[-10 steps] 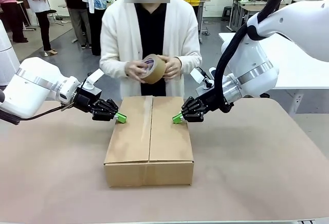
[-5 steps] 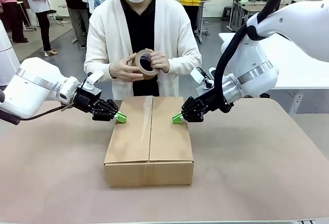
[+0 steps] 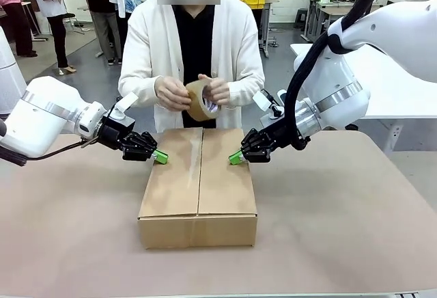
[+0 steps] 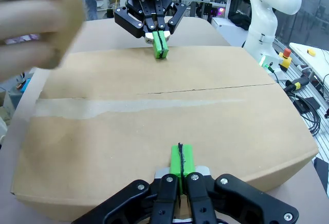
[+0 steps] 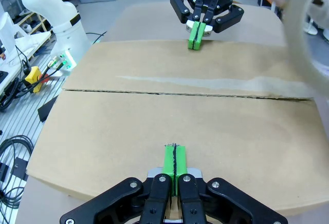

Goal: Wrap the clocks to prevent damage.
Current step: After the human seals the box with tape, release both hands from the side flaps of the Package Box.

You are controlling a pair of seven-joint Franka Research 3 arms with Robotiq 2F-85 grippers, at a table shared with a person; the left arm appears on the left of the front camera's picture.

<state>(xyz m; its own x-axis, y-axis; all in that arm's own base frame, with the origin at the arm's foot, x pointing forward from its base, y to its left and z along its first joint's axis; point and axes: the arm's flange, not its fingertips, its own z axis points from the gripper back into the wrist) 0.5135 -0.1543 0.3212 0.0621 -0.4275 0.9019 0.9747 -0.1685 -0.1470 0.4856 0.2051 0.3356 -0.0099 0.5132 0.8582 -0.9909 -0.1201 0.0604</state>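
Resting clenched, empty, on the box (image 3: 198, 185) top: left gripper (image 3: 161, 156) at its left edge, right gripper (image 3: 235, 157) at its right edge. Box mid table (image 3: 341, 229). Person's hands (image 3: 171, 91) hold tape (image 3: 201, 101) beyond it.

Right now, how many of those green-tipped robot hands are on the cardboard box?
2. The left hand, shut, rests on the far left edge of the box; the right hand, also shut, rests on its far right edge, facing the first. None looks hidden.
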